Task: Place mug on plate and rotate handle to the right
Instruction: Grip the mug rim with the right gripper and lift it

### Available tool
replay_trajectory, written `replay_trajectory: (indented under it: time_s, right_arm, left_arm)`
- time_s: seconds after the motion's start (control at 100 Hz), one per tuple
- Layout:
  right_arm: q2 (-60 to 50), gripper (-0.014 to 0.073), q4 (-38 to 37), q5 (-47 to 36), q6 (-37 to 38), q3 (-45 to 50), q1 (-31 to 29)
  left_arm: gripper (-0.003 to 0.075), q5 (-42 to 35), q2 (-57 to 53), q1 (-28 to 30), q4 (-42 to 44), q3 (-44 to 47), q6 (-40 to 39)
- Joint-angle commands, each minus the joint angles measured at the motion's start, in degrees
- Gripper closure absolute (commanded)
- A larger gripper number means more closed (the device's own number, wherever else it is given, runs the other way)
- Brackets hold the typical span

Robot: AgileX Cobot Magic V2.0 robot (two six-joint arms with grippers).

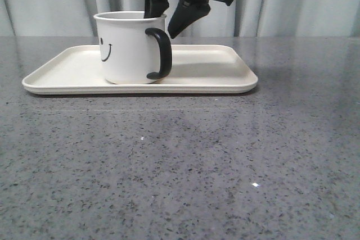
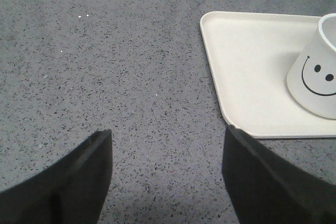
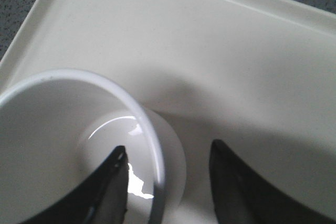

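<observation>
Light's even and soft over my table (image 1: pixel 180 167), bright enough, with small white glints sparkling on the speckled stone. The plate (image 1: pixel 208 74) throws a thin dark shadow along its near edge, and a faint darker patch lies on the table in front of it. From my left wrist, my fingers (image 2: pixel 79 182) are black, soft-edged blurs, while the stone stays sharp. My right wrist view is hazy close up: the mug (image 3: pixel 63 145) has a fuzzy rim, hot glare inside at the bottom, and a broad grey shadow beside it.
</observation>
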Motion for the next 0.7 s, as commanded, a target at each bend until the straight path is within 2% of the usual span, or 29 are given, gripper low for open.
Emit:
replay_trajectory:
  time_s: [0.0,0.13,0.24,0.41,0.69]
  right_arm:
    - [-3.0,0.0386,0.7,-4.1,-0.1,-2.0,0.0]
    - [-3.0,0.0523,0.7,-5.1,-0.1,-2.0,0.0]
    - [-3.0,0.0588,0.7,-5.3,-0.1,-2.4,0.0]
    - [-3.1,0.0645,0.6,-2.4,-1.5,-5.2,0.0]
    - [-2.9,0.0650,0.6,9.0,-15.5,-15.1,-0.2]
  left_arm:
    - [0.0281,-4.0,-0.1,0.1,-0.5,-1.6,-0.1]
    - [0.0281,-4.0,-0.1,0.1,-0.5,-1.6,-0.1]
    - [0.0281,-4.0,-0.1,0.1,-0.5,-1.6,-0.1]
    - [0.0281,-4.0,-0.1,0.1,-0.5,-1.6,-0.1]
    - [0.0281,-4.0,-0.1,0.1,-0.5,-1.6,-0.1]
